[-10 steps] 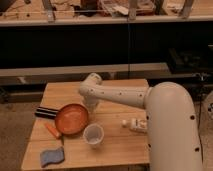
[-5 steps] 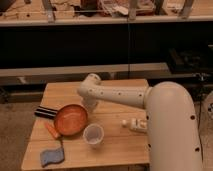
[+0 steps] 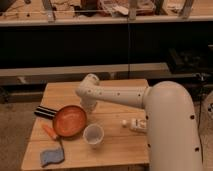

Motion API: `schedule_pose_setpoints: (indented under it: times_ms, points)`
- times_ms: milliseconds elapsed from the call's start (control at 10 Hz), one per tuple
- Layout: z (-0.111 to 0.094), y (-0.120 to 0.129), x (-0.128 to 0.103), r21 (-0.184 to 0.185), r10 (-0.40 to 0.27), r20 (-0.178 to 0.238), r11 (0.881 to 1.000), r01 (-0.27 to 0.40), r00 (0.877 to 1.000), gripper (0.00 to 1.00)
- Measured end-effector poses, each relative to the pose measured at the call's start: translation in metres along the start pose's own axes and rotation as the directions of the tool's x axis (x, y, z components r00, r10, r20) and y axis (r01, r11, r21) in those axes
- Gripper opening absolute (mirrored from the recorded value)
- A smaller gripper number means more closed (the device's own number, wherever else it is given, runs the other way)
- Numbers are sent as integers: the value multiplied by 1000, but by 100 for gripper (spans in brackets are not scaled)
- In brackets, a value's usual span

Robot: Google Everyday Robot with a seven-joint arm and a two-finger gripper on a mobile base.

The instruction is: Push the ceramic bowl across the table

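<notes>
Contact is the step in hand, as I read it: the arm (image 3: 120, 95) reaches in from the right and the gripper (image 3: 88, 105) sits low at the far right rim of the ceramic bowl (image 3: 70, 121). The bowl rests on the left half of the table (image 3: 117, 150). Whether the gripper is open or closed I cannot tell, and it may be touching the rim or just short of it. Next I would want a low, steady sweep aimed through the bowl's middle so it slides rather than spins. A white cup (image 3: 93, 135) stands just beside the near rim, an orange object (image 3: 49, 131) lies against the left side, and a blue cloth (image 3: 51, 156) lies beyond, so the path needs care.
</notes>
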Motion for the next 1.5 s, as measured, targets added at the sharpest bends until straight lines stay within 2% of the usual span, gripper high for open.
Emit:
schedule_pose_setpoints:
  times_ms: [1500]
  points:
    - [-6, 0, -27, -28, -115, 21, 993, 115, 993, 4]
